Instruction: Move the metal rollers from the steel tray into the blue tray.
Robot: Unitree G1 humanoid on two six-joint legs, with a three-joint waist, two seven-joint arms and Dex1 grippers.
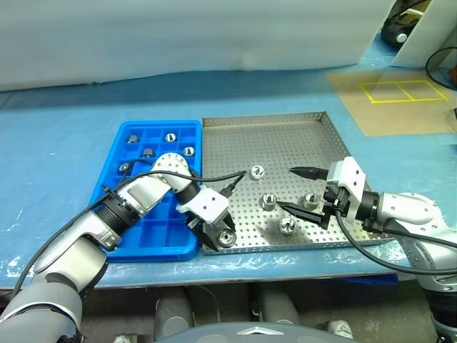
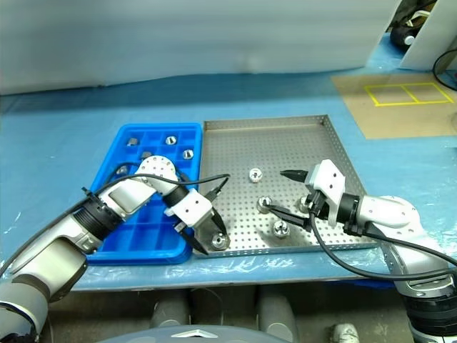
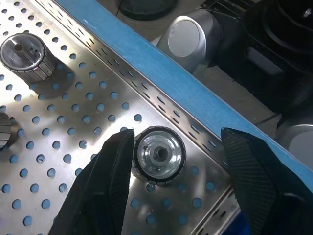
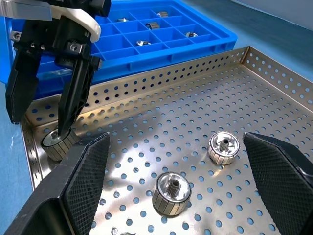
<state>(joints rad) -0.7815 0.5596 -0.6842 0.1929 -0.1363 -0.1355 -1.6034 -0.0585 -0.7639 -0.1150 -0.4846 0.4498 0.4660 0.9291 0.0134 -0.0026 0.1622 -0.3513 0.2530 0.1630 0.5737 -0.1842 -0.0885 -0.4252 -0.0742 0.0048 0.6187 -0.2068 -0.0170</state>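
The steel tray (image 1: 264,118) holds several metal rollers: one at its near left corner (image 1: 227,238) and others near the middle (image 1: 268,201), (image 1: 288,226), (image 1: 310,201), (image 1: 257,171). My left gripper (image 1: 218,234) points down over the corner roller (image 3: 160,155), open. Its fingers straddle the roller: one pad (image 3: 115,161) touches its side and the other stands apart. My right gripper (image 1: 288,189) hovers wide open over the tray's right half, with two rollers (image 4: 224,147), (image 4: 171,193) between and below its fingers. The blue tray (image 1: 153,232) lies to the left with several rollers in its far cells (image 1: 171,136).
The trays sit side by side on a blue-covered table, whose near edge (image 1: 285,268) runs just below the steel tray's front rim. A brown board with yellow tape (image 1: 400,93) lies at the far right. The blue tray's near cells are free.
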